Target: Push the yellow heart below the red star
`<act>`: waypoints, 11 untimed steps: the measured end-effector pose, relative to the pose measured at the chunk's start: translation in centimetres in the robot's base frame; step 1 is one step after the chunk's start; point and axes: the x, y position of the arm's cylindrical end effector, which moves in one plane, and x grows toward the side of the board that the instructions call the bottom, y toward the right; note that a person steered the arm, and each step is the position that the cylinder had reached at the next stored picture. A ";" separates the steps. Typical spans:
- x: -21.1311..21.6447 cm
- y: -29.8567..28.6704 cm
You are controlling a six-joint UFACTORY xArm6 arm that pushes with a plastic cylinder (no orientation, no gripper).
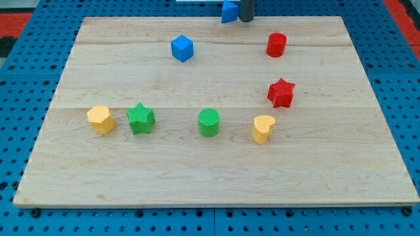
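Observation:
The yellow heart [263,128] lies on the wooden board [216,180], just below and slightly left of the red star [281,93], with a small gap between them. My tip [245,19] is at the view's top edge, right beside a blue block [229,11] whose shape is cut off by the frame. The tip is far above the heart and the star.
A red cylinder [276,45] sits above the red star. A blue cube [182,48] is at the upper middle. A green cylinder [209,122], a green star [140,118] and a yellow hexagonal block [100,120] form a row left of the heart.

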 end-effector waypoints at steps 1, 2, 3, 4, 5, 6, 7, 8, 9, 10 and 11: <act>0.1 0.6; 1.5 1.9; 7.4 1.6; 12.7 -2.2; 17.6 -4.6; 22.7 -2.3; 28.1 -2.3; 33.4 -1.3; 33.7 0.2; 35.2 0.1; 35.9 1.8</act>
